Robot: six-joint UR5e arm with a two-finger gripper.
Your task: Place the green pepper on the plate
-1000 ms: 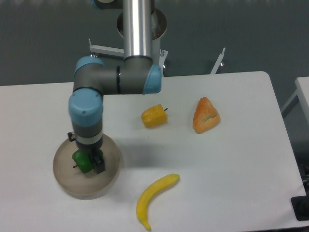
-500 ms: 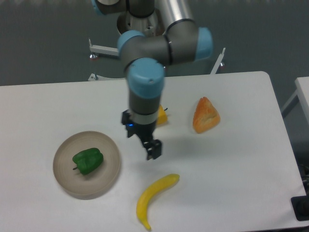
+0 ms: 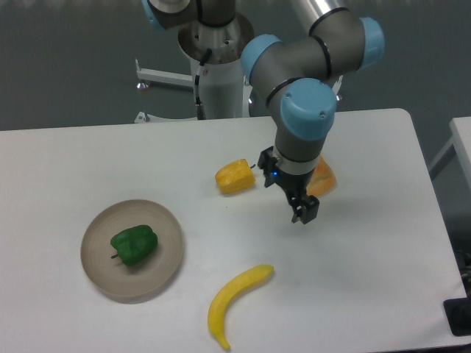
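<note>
The green pepper [image 3: 134, 245] lies on the round beige-grey plate [image 3: 98, 273] at the left of the table, its stem pointing left. My gripper [image 3: 304, 209] hangs above the table far to the right of the plate, between the yellow pepper and an orange wedge. It holds nothing. Its fingers point down and are wide apart.
A yellow pepper [image 3: 235, 176] lies mid-table. An orange wedge-shaped item [image 3: 324, 180] is partly hidden behind my wrist. A banana [image 3: 235, 294] lies near the front edge. The arm's base [image 3: 217, 66] stands behind the table's far edge.
The gripper let go of the green pepper on the plate, rose, and swung right across the table, from the plate to beside the orange wedge. The pepper has stayed on the plate.
</note>
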